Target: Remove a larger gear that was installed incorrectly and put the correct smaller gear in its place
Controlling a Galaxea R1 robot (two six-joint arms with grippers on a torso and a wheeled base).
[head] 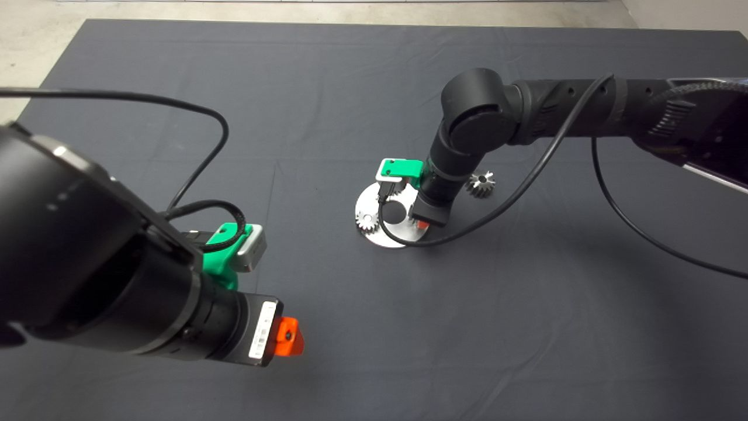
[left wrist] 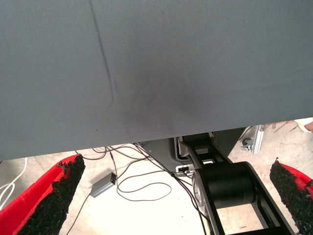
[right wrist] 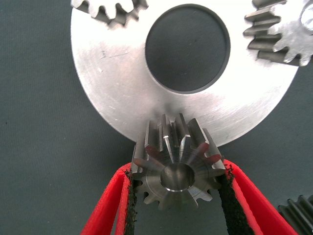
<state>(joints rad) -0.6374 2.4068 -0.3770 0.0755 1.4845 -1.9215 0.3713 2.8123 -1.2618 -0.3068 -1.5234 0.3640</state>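
**Small gear gripped at plate rim**

Right end effector [right wrist: 177,169] down over the round metal plate [right wrist: 122,83] mid-mat, closed on the small gear [right wrist: 178,142], black pads pressed against its flared teeth on both sides. Small gear at the plate's rim, just beside the central hole [right wrist: 188,49]; seated or lifted, cannot tell. Two pale gears [right wrist: 110,10] [right wrist: 283,34] on the plate's far side, well apart from each other. Large gear [head: 481,183] flat on the mat [head: 327,88], off the plate, just beside the right arm's wrist. Left end effector [left wrist: 177,164] idle at the counter's lower left, open wide and holding nothing, with the mat's edge and cables [left wrist: 142,183] on the floor in its wrist view.
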